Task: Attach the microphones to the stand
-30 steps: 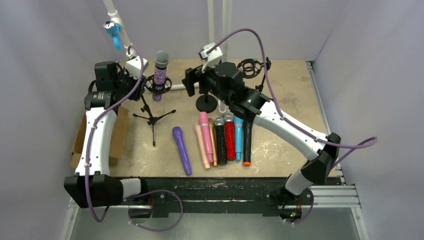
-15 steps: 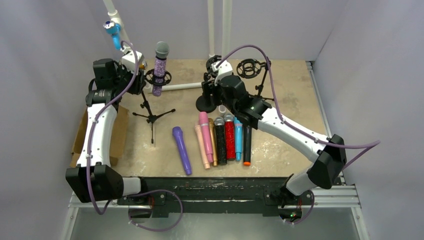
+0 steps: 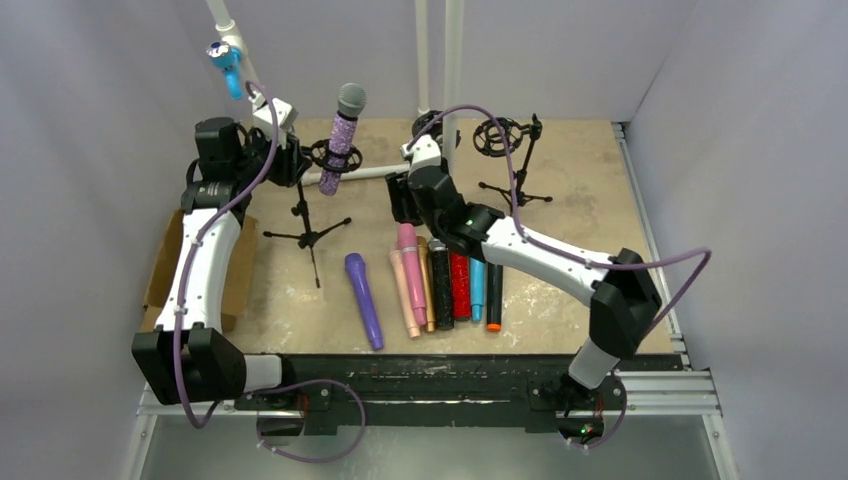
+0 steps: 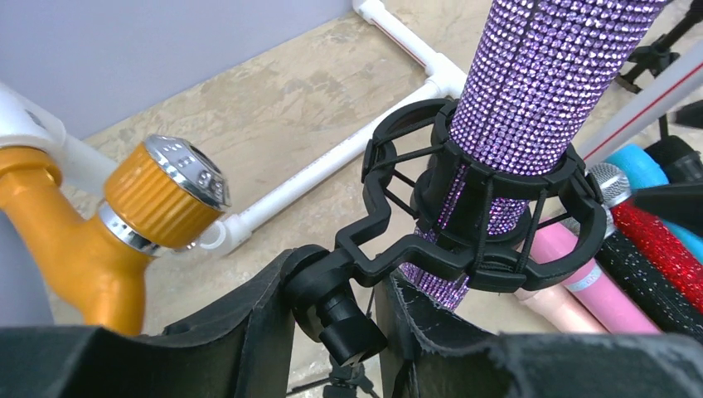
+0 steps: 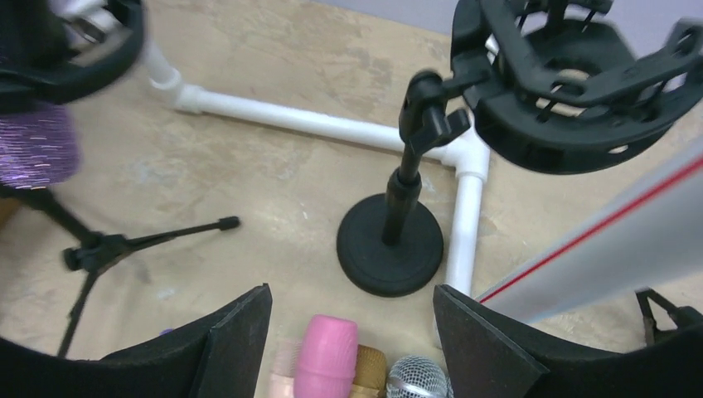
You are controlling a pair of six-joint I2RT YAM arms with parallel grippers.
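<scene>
The purple glitter microphone [image 3: 343, 135] with a grey mesh head sits tilted in the black shock mount [image 3: 333, 157] of a tripod stand [image 3: 307, 225]. My left gripper [image 3: 287, 160] is shut on that mount's swivel joint [image 4: 340, 307]; the microphone [image 4: 530, 91] rises through the ring [image 4: 489, 207]. My right gripper [image 3: 405, 200] is open and empty, well above the head of the pink microphone [image 5: 327, 356]. Beside it lie peach [image 3: 403, 290], gold [image 3: 427, 290], black glitter [image 3: 441, 285], red glitter [image 3: 460, 285], blue [image 3: 477, 280] and black [image 3: 494, 285] microphones. A purple one [image 3: 363, 300] lies apart, to the left.
A round-base stand [image 5: 390, 245] with an empty shock mount [image 5: 572, 83] stands just beyond my right fingers. Another tripod stand [image 3: 515, 190] with an empty mount is at the back right. White pipes [image 3: 365, 172] run along the back. A cardboard box [image 3: 165, 270] lies at the left.
My left gripper has swung the mount and purple glitter microphone to the right and tilted them. My right gripper has drawn back from the round-base stand and come down over the row of microphones.
</scene>
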